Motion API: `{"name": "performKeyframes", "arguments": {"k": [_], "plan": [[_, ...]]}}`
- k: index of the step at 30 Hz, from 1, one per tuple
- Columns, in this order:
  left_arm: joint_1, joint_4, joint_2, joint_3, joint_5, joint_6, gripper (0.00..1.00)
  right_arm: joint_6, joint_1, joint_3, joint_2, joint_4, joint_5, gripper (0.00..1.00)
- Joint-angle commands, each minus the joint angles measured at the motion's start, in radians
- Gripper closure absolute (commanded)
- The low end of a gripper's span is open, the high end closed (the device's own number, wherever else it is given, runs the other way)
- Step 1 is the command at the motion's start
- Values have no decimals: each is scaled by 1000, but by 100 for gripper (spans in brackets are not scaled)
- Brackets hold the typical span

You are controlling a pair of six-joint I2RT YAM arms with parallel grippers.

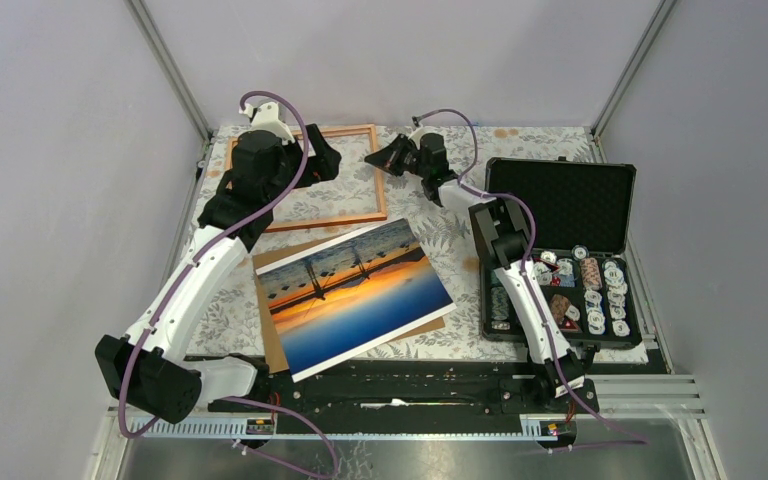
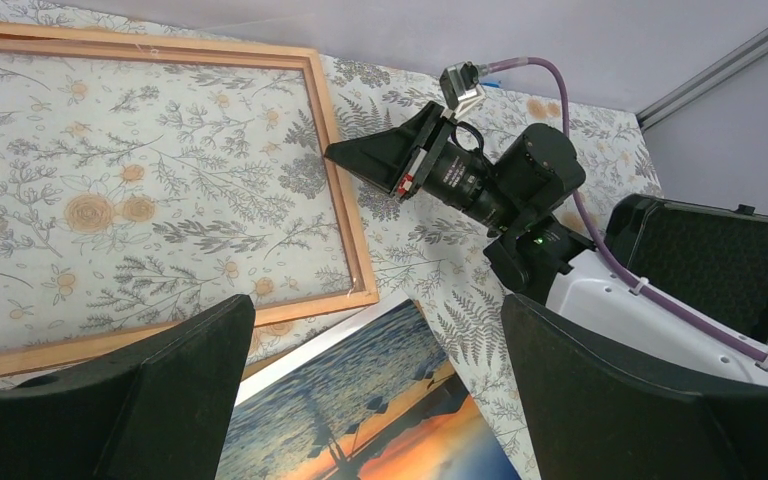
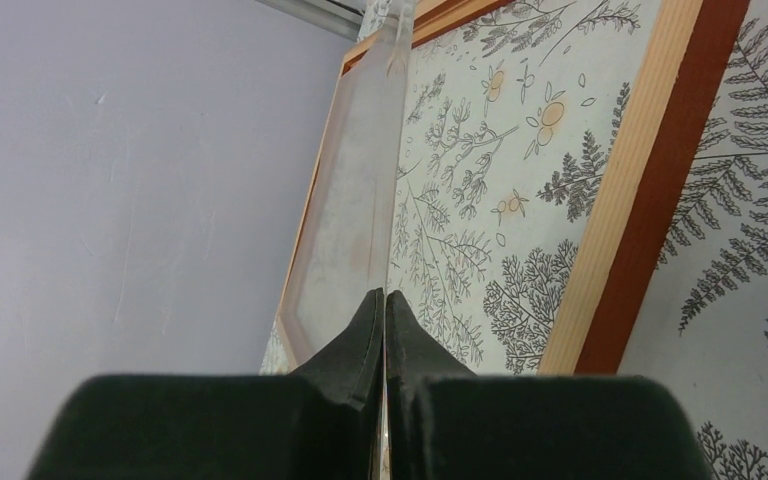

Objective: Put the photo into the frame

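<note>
My right pincer [image 3: 385,305] is clamped shut on the edge of a clear pane [image 3: 350,210], which tilts up over the frame [image 1: 379,178]; my left pincer [image 2: 378,305] gapes wide, holding nothing, above the frame's near right corner; I judge the pane wants lowering slowly and squarely, without twist, since it looks slippery and brittle; the photo [image 1: 355,295] lies face up on a brown board [image 1: 271,335], just short of the frame; the worktop [image 1: 440,240] wears a floral cloth; an open black case [image 1: 560,200] sits at right; plain grey walls [image 1: 60,150] close us in.
</note>
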Motion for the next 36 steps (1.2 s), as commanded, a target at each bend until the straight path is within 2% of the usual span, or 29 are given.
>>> {"name": "performKeyframes", "arguments": {"k": [1, 26, 36], "plan": [[5, 56, 0, -6, 16, -7, 1, 4, 13, 83, 25, -5, 20, 100], [5, 61, -3, -13, 28, -15, 1, -14, 14, 254, 121, -108, 90, 100], [5, 62, -5, -15, 33, -15, 1, 6, 16, 334, 170, -152, 46, 100]]}}
